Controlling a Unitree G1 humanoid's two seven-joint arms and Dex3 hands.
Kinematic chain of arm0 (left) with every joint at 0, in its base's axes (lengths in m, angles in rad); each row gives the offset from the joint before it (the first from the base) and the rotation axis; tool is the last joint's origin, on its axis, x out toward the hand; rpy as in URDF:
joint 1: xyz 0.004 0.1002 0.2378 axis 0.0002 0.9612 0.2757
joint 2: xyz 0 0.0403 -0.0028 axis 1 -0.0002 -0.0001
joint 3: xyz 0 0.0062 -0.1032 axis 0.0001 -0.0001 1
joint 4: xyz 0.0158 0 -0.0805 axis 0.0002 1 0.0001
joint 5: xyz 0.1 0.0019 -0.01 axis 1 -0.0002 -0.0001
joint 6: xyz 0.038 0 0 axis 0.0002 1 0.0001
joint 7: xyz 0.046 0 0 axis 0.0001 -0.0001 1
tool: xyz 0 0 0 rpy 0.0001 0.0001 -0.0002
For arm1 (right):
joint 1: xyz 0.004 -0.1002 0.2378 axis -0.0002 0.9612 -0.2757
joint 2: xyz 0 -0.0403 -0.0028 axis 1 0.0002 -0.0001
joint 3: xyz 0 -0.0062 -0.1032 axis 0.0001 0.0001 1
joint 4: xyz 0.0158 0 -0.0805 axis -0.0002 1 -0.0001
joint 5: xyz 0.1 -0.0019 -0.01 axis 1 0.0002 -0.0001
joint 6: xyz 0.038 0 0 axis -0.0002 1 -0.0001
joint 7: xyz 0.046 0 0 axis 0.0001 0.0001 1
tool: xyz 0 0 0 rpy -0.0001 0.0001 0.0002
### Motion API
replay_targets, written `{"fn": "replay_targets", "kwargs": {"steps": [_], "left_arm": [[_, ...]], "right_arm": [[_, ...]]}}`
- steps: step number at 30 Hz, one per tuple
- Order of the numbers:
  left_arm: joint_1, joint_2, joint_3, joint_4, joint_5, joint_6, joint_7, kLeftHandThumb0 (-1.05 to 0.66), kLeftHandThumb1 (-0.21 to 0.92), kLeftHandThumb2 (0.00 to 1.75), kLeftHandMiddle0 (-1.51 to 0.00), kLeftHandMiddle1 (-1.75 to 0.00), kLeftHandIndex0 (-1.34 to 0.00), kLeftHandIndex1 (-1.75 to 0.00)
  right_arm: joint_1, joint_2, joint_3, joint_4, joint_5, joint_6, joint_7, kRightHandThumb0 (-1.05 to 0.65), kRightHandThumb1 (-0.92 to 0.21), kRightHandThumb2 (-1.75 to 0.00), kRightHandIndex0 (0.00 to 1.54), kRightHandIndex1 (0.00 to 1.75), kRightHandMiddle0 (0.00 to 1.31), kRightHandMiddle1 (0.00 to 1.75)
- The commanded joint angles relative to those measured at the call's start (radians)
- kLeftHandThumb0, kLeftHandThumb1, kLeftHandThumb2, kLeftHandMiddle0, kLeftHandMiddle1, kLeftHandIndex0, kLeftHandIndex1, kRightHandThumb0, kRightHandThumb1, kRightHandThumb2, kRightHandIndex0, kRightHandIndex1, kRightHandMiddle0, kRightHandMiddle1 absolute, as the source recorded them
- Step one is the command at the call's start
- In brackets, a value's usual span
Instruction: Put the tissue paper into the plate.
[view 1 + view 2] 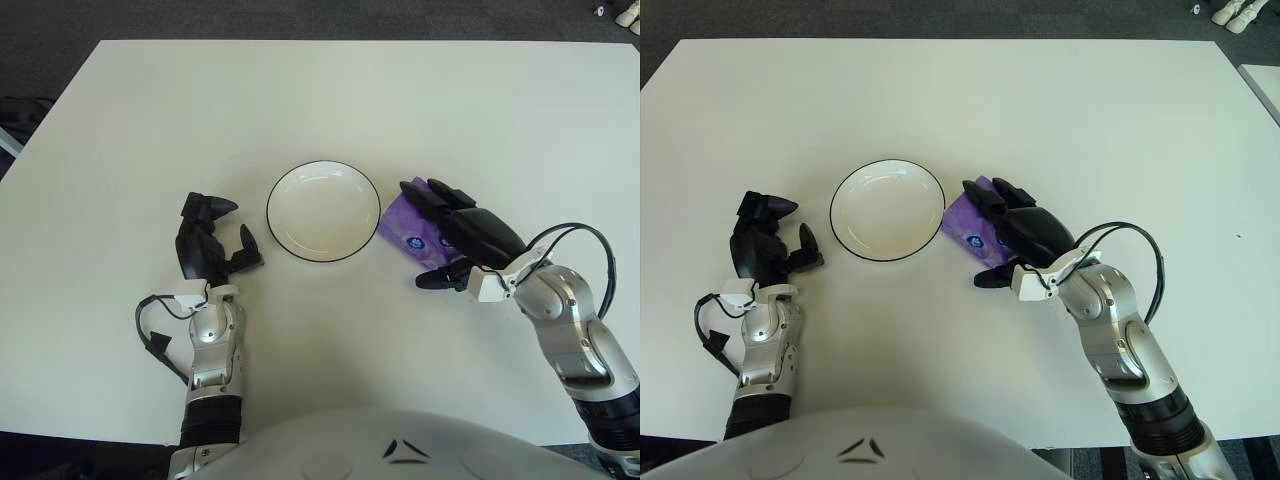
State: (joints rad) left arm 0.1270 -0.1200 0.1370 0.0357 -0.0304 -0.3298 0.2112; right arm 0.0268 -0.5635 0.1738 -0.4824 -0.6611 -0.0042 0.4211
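Observation:
The purple tissue pack [402, 228] lies on the white table, its left end touching the right rim of the white plate [322, 212] with the black edge. My right hand [428, 240] covers the pack from the right. Its fingers [432, 198] stretch flat over the top of the pack and the thumb [438, 281] sticks out on the near side, apart from the pack. The right part of the pack is hidden under the palm. My left hand [213, 240] shows to the left of the plate, holding nothing.
The table [330, 90] spreads wide behind the plate, with dark floor beyond its far edge. A black cable [568, 232] loops off my right wrist.

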Motion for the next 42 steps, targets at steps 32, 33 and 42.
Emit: {"fn": "replay_targets", "kwargs": {"steps": [32, 33, 42], "left_arm": [[0.085, -0.02, 0.0, 0.028, -0.013, 0.023, 0.003, -0.01, 0.11, 1.57, -0.76, -1.75, -0.54, -1.75], [0.085, -0.02, 0.0, 0.029, -0.014, 0.023, 0.002, -0.01, 0.11, 1.57, -0.76, -1.75, -0.54, -1.75], [0.088, -0.021, 0.004, 0.026, -0.011, 0.036, 0.011, -0.01, 0.07, 1.62, -0.79, -1.75, -0.57, -1.75]], "right_arm": [[0.089, 0.036, 0.142, 0.145, -0.083, 0.088, 0.037, -0.47, -0.21, -1.14, 0.0, 0.24, 0.0, 1.09], [0.091, 0.039, 0.143, 0.148, -0.082, 0.087, 0.032, -0.45, -0.2, -1.15, 0.0, 0.3, 0.0, 1.14], [0.1, 0.056, 0.139, 0.186, -0.049, 0.072, -0.02, -0.35, -0.13, -1.23, 0.0, 0.78, 0.0, 1.48]]}}
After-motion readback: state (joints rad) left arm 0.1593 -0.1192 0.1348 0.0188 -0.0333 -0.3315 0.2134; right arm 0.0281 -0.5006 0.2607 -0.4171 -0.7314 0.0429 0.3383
